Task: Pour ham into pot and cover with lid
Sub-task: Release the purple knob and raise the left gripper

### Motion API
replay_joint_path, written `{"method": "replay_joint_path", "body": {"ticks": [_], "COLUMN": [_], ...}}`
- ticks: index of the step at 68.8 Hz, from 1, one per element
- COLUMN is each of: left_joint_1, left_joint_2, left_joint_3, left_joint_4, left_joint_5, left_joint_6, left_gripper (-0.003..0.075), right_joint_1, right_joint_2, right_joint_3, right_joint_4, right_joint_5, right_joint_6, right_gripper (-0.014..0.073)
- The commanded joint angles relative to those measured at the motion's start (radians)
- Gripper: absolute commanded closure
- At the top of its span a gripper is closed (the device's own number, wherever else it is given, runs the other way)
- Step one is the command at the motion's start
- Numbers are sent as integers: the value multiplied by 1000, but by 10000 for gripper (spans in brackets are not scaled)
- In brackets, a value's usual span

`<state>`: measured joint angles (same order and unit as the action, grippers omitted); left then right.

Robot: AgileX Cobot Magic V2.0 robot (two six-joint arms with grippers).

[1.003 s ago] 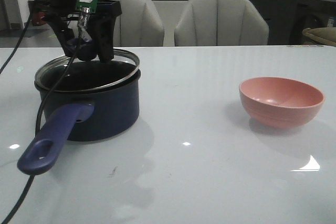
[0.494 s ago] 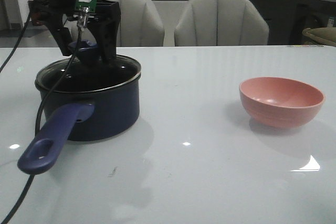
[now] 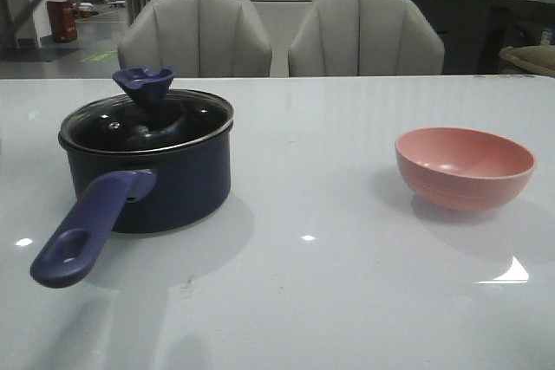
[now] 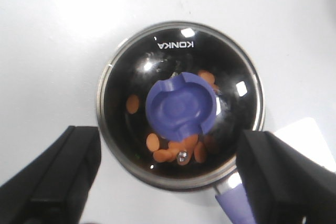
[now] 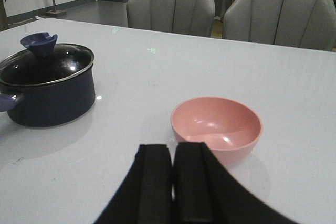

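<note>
The dark navy pot (image 3: 152,184) stands on the left of the table, its purple-blue handle (image 3: 87,230) pointing toward the front. The glass lid (image 3: 147,119) lies flat on its rim, blue knob (image 3: 145,82) up. From above, in the left wrist view, orange-pink ham (image 4: 172,151) shows through the lid (image 4: 173,51) around the knob (image 4: 181,108). My left gripper (image 4: 168,148) hangs open high over the lid, touching nothing. My right gripper (image 5: 172,148) is shut and empty, just short of the pink bowl (image 5: 216,124). Only the left gripper's fingertips show in the front view.
The empty salmon-pink bowl (image 3: 464,166) sits on the right of the white table (image 3: 303,283). Two grey chairs (image 3: 364,32) stand behind the far edge. The pot (image 5: 50,90) is well to the left of the right gripper.
The lid, tilted in my left gripper a second ago, settled flat on the pot. The left gripper let go of the knob and rose to the top edge of the front view.
</note>
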<state>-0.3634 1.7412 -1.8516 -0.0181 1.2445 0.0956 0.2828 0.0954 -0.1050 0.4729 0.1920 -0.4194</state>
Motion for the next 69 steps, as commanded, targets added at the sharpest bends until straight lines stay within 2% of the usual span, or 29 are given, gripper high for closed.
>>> {"method": "replay_joint_path", "body": {"ticks": [1,17,40,49,58,69], "left_joint_1": [19,77,103,103,103,103], "left_joint_2": [-135,-384,-807,-968,-1175,-1381], "left_joint_3": [30,282,756,912,1081,1250], "left_joint_4": [6,4,-38,-38,-72,-83], "left_joint_5": [-7,-127,-527,-638,-766,-839], "left_joint_6": [16,18,18,18,18,18], "left_gripper": [209,284,370,405,475,586], "right_joint_1": [1,1,1,1,1,1], "right_joint_2": [10,10,10,10,10,10], "right_joint_3": [-28,-28,-28,-28,-28,-28], "right_joint_4": [9,9,9,9,9,9], "right_joint_5": [-69,-69,-69,-69,-69,-69], "right_joint_6": [-11,-11,-11,-11,-11,-11], "right_gripper": [432,432,432,432,432,432]}}
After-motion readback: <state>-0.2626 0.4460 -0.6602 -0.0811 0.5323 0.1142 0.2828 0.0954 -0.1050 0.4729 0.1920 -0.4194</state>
